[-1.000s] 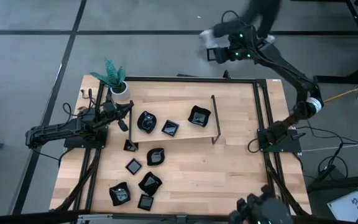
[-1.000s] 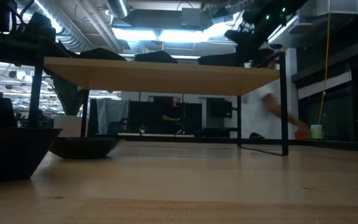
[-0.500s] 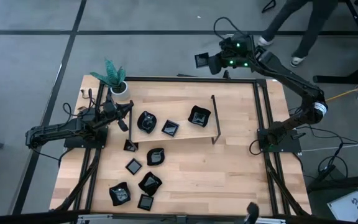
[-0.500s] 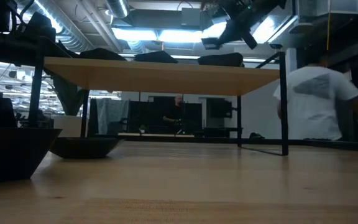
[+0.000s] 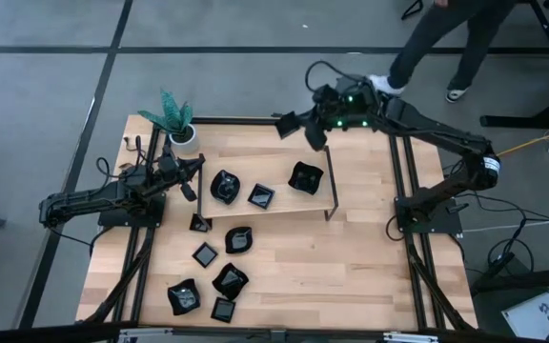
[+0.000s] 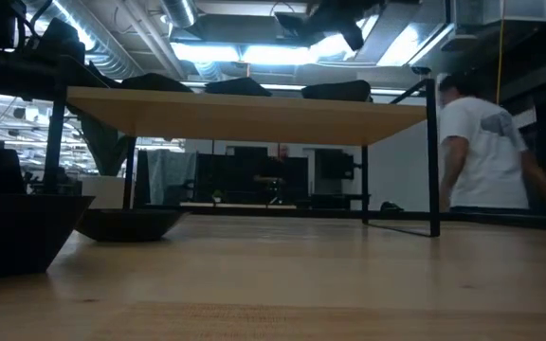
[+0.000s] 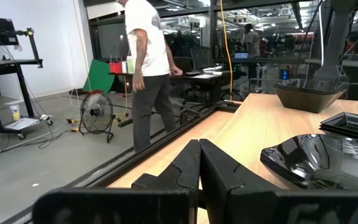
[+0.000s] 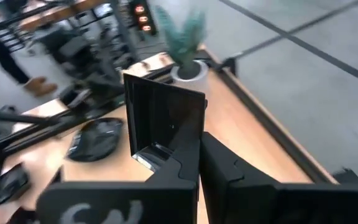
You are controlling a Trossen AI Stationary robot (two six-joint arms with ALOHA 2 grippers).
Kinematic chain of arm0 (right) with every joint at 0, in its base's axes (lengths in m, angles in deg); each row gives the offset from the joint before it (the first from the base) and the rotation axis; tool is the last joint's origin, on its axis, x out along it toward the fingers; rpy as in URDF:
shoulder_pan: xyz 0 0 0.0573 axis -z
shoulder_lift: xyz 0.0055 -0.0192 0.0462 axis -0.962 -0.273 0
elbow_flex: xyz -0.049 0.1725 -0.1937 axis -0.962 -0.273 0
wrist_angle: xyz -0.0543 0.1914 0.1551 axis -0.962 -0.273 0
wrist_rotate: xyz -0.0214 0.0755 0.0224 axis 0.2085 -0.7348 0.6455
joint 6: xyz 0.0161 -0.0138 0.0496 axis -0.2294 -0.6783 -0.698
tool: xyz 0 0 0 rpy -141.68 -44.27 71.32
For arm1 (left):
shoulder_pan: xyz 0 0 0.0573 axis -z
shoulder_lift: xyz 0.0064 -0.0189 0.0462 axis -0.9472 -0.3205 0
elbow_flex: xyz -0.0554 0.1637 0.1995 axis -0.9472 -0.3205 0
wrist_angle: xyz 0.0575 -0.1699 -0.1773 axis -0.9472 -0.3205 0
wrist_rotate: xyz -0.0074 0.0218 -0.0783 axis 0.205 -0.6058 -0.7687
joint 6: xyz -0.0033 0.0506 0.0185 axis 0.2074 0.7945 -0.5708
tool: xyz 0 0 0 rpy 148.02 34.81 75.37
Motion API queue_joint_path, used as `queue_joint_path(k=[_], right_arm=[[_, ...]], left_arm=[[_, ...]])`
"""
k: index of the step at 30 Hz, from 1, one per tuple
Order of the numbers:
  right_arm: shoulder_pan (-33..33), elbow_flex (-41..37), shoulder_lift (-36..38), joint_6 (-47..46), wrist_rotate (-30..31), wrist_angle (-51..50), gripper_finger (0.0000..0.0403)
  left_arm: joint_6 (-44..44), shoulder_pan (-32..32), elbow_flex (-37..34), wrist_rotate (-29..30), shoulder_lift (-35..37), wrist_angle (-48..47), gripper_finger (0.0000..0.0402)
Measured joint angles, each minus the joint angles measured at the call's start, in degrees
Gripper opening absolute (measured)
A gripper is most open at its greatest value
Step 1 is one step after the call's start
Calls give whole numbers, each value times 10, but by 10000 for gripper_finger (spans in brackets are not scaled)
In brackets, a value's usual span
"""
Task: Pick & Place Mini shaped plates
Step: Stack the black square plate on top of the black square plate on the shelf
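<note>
From above, a square black plate (image 5: 287,125) is being held clamped in the right gripper (image 5: 301,129) over the table's (image 5: 351,267) far edge, near the raised shelf (image 5: 284,195). The left gripper (image 5: 194,170) is being kept closed and empty beside the potted plant (image 5: 174,119). Other mini shaped plates (image 5: 219,243) are lying on shelf and table.

At table height, three plates (image 6: 240,86) are being carried on the shelf.

In the right wrist view, the square plate (image 8: 163,121) is being pinched upright between the fingers (image 8: 182,163).

A potted plant (image 5: 175,119) sits at the table's (image 5: 351,257) corner; apparently a person (image 6: 482,152) stands beyond.
</note>
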Motion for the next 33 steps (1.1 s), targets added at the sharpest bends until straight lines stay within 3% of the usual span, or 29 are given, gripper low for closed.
queue_joint_path(k=[14, 19, 24, 33], right_arm=[[-120, 0, -69, 72, -4, 13, 5], [-140, 0, -103, 75, -17, 17, 5], [-146, 0, -125, 72, -99, 17, 5], [-152, 0, -158, 50, -106, 18, 5]], left_arm=[[0, 0, 0, 0, 0, 0, 4], [0, 0, 0, 0, 0, 0, 4], [0, 0, 0, 0, 0, 0, 4], [0, 0, 0, 0, 0, 0, 4]])
